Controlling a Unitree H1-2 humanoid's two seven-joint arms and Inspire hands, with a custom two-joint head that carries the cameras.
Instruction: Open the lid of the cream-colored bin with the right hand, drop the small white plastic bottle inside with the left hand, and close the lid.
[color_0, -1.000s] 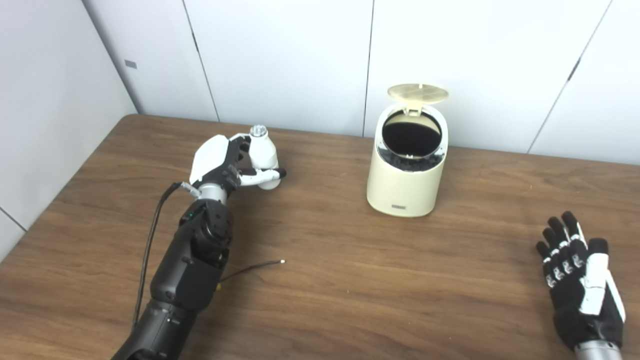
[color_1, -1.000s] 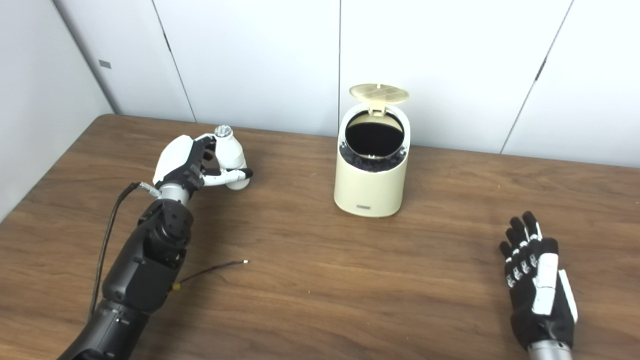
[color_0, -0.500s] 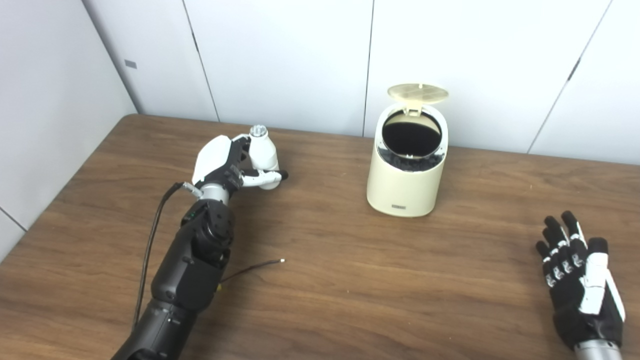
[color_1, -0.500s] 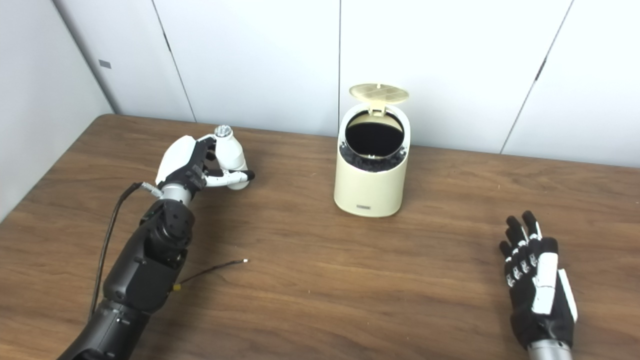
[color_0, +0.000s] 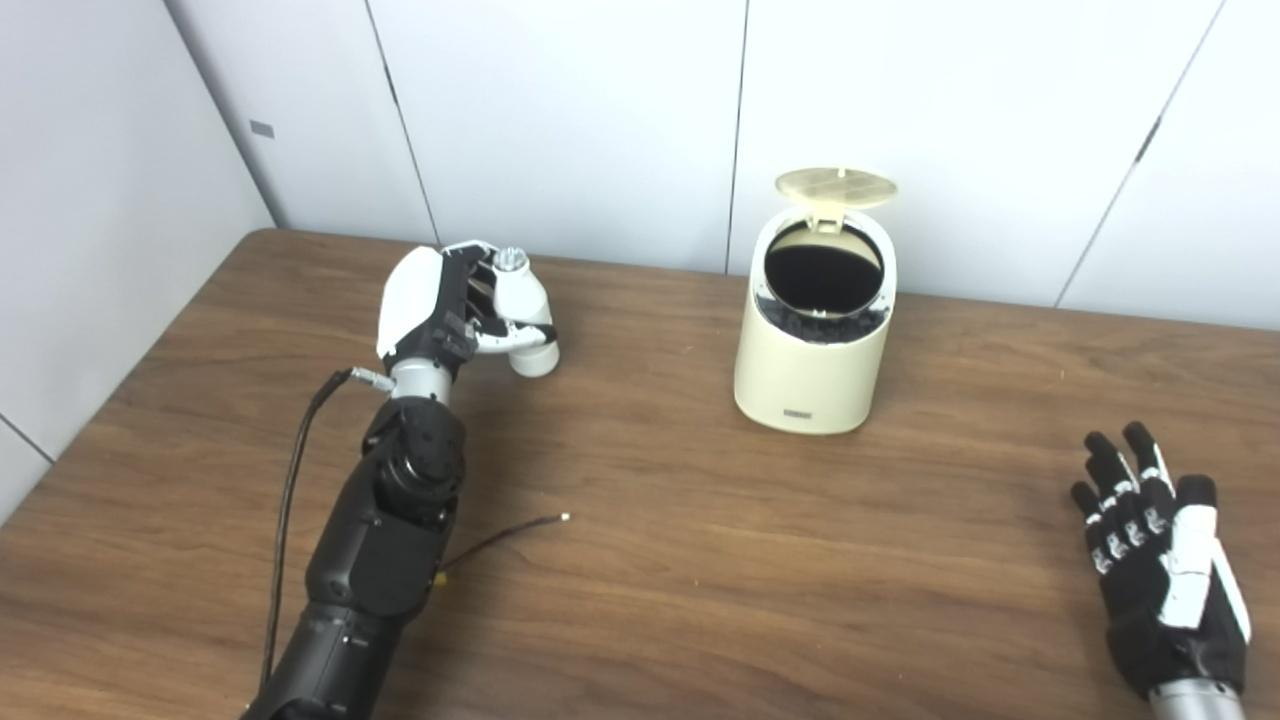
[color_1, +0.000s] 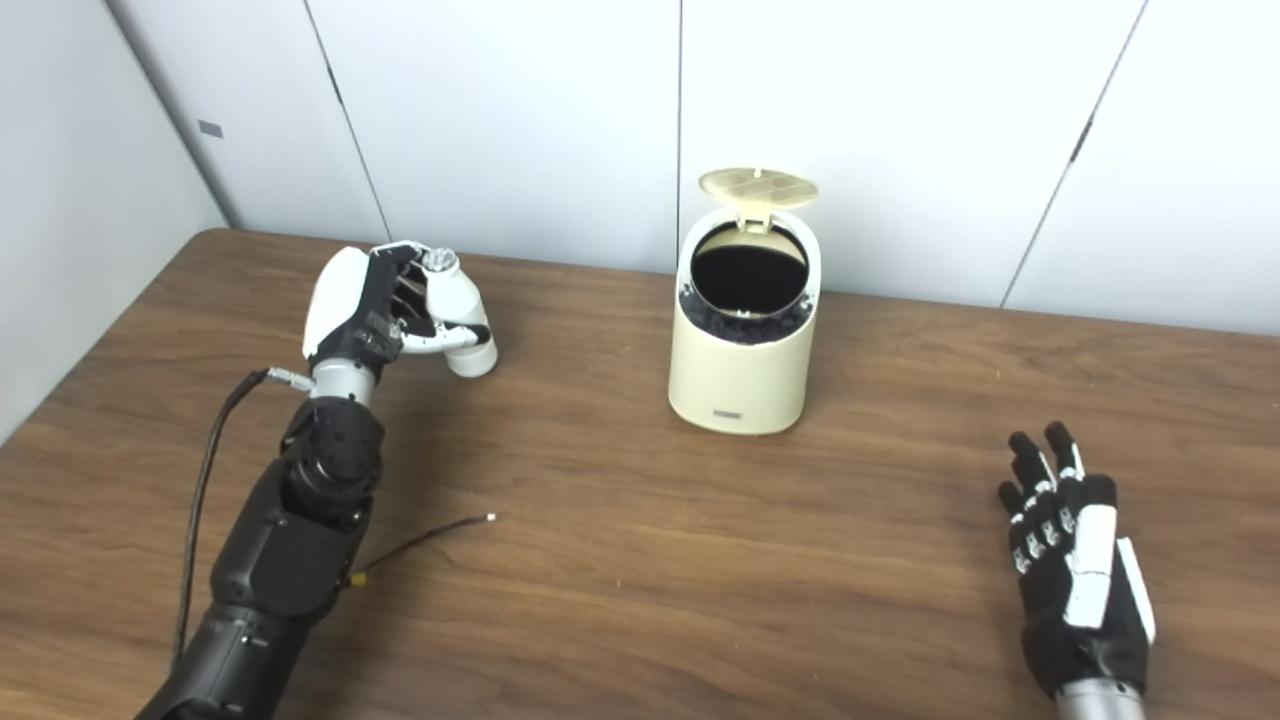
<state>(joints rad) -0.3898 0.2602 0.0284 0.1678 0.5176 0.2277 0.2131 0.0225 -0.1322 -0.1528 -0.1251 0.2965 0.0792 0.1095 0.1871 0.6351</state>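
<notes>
White wall panels back a brown wood-grain table (color_0: 700, 560); the small white plastic bottle (color_0: 524, 318) is gripped around its body by the left hand (color_0: 440, 315), well left of the open cream-colored bin (color_0: 812, 345). It is judged light, stiff and slippery, so mid-body hold suits. The right hand (color_0: 1160, 560) is seen empty, fingers spread.

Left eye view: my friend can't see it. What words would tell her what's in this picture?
A robot's left hand holds a small white bottle above a brown table, left of a cream bin with its lid open. The right hand is held open nearby.
</notes>
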